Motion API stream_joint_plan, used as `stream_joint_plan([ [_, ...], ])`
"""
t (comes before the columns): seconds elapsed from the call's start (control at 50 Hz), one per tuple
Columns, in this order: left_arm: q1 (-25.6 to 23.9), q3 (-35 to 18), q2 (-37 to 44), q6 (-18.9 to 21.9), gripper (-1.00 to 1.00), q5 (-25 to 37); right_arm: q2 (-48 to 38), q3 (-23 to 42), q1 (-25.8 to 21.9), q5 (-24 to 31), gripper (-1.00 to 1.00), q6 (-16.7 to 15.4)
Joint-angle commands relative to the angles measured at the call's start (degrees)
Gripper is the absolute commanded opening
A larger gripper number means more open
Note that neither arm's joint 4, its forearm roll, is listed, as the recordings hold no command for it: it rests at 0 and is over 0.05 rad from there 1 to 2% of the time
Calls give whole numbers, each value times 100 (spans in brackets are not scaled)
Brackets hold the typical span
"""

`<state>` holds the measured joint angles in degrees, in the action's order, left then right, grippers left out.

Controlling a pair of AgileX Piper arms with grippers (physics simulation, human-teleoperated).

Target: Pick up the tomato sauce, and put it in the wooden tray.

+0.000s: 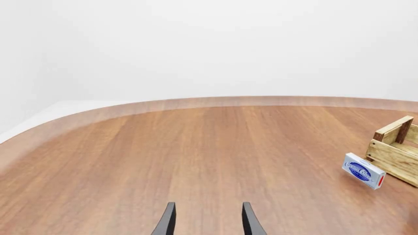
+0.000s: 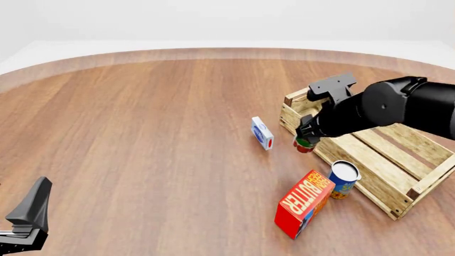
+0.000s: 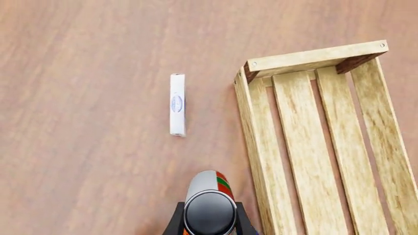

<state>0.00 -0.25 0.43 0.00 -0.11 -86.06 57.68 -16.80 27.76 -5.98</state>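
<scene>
The tomato sauce [image 2: 304, 145], a small can with a red and green label, stands just outside the near left corner of the wooden tray [image 2: 355, 178]. My right gripper [image 2: 307, 136] comes down over it from above. In the right wrist view the fingers [image 3: 177, 221] press both sides of the can [image 3: 209, 196], with the tray [image 3: 261, 137] right beside it. My left gripper [image 2: 32, 205] is open and empty at the near left, far from the can; its fingers show apart in the left wrist view [image 1: 209, 220].
A small white and blue box [image 2: 261, 133] stands on edge left of the can. A red BUTTER box [image 2: 304, 204] and a blue and orange can [image 2: 344, 178] stand near the tray's front side. The tray's corner also shows in the left wrist view [image 1: 395, 152].
</scene>
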Motion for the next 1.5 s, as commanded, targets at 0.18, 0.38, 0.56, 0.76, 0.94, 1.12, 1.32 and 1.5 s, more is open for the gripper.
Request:
stream_joint_plan([
  [0.18, 0, 0, 0, 0, 100, 0, 490, 1016, 1207, 809, -100, -384],
  [0.38, 0, 0, 0, 0, 100, 0, 139, 1029, 1740, 619, -100, -430],
  [0.56, 0, 0, 0, 0, 100, 0, -420, 729, 2069, 151, -100, -296],
  [0.76, 0, 0, 0, 0, 100, 0, -969, 557, 2372, -356, -100, -263],
  [0.94, 0, 0, 0, 0, 100, 0, -1253, 418, 2583, -630, -100, -342],
  [1.12, 0, 0, 0, 0, 100, 0, -1346, 322, 2557, -730, -100, -352],
  [1.32, 0, 0, 0, 0, 100, 0, -1415, 303, 2559, -760, -100, -362],
  [1.5, 0, 0, 0, 0, 100, 0, -1487, 217, 2501, -809, -100, -364],
])
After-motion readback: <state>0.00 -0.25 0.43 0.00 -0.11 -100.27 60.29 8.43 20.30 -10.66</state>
